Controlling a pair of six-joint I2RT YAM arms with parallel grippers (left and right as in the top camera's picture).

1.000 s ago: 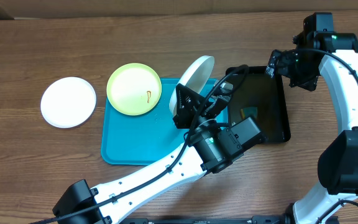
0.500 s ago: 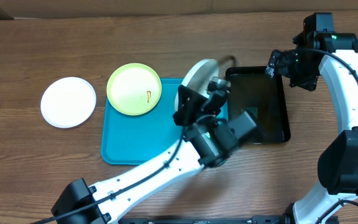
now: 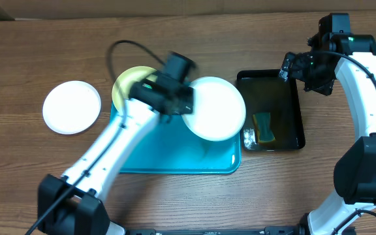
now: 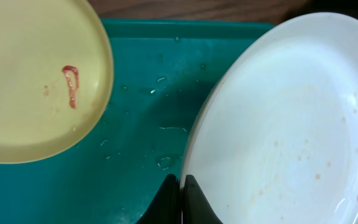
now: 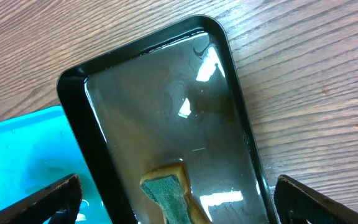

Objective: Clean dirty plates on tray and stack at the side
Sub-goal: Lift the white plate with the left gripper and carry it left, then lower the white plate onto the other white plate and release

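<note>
My left fingers point(image 4: 166, 205) pinched the white plate's point(image 3: 214, 109) rim, the clean plate point(image 3: 72, 107) lying well to their left; my right fingers point(image 5: 53, 199) stood apart.

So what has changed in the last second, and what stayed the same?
The left tool, shut on the white plate, turned it from standing on edge beside the basin to nearly flat over the right end of the tray; its arm swung left. The right tool, yellow plate and other white plate stayed put.
</note>
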